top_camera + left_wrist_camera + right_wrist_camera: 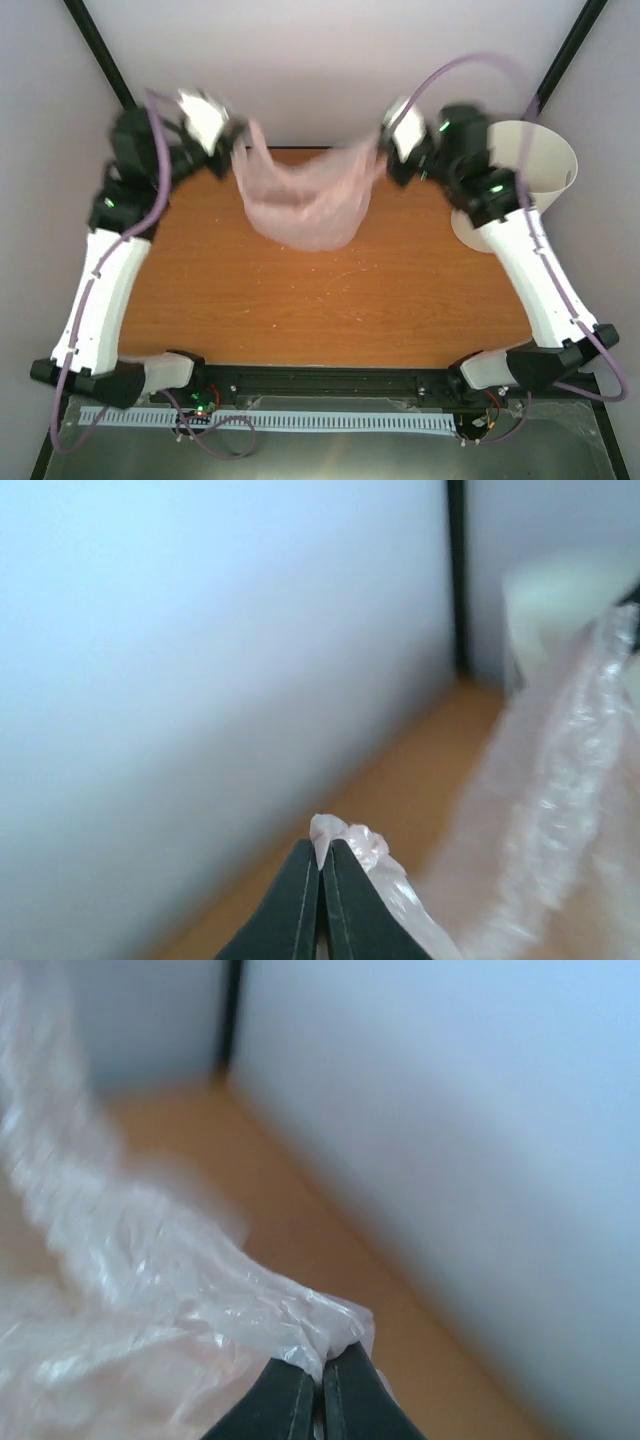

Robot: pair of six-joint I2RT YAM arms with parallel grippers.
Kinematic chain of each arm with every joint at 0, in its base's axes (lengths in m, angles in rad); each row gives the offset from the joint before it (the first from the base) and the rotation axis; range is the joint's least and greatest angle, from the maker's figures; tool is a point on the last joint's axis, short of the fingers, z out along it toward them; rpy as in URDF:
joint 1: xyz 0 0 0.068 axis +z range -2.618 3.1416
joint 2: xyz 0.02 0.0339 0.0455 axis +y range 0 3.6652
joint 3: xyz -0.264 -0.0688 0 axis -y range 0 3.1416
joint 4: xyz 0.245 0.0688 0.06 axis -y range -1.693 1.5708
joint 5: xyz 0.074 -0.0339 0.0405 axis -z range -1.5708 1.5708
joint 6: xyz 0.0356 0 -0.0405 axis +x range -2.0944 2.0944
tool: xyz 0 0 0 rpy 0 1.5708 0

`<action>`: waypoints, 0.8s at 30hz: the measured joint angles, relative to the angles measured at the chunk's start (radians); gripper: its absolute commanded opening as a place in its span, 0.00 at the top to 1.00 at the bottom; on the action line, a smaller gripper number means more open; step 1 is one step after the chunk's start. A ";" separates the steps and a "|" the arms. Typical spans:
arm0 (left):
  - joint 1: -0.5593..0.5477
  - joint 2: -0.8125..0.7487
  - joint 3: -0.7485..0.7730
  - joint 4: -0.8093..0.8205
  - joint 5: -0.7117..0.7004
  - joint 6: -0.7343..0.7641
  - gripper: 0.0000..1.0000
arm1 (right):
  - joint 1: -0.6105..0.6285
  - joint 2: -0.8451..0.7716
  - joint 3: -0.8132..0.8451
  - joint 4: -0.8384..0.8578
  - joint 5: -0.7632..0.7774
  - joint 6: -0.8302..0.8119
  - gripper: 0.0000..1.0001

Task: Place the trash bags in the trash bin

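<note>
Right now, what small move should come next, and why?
Probably swing both arms back toward the front together, to flap the bag open: the left gripper and right gripper each pinch an edge of the trash bag, hanging spread between them.

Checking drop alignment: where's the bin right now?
In the top view, the bin stands at the far right corner of the table, partly behind the right arm and right of the bag.
</note>
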 measured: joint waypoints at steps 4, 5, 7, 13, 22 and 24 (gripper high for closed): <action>0.001 0.242 0.632 0.136 -0.057 -0.058 0.99 | -0.012 0.127 0.598 0.210 0.112 0.075 0.97; 0.001 0.283 0.721 0.163 -0.069 -0.072 0.99 | -0.019 0.186 0.744 0.250 0.141 0.087 0.97; 0.001 0.317 0.780 0.206 -0.079 -0.097 0.99 | -0.033 0.267 0.921 0.298 0.172 0.104 0.97; -0.003 0.132 0.125 0.214 0.014 -0.088 0.99 | -0.023 0.123 0.349 0.241 0.095 0.072 0.97; -0.024 -0.085 -0.330 -0.076 0.037 -0.014 0.99 | 0.001 0.065 -0.221 -0.179 -0.084 0.053 0.97; -0.025 -0.059 -0.129 -0.040 0.026 -0.017 0.99 | 0.006 0.037 -0.017 -0.110 -0.086 0.089 0.97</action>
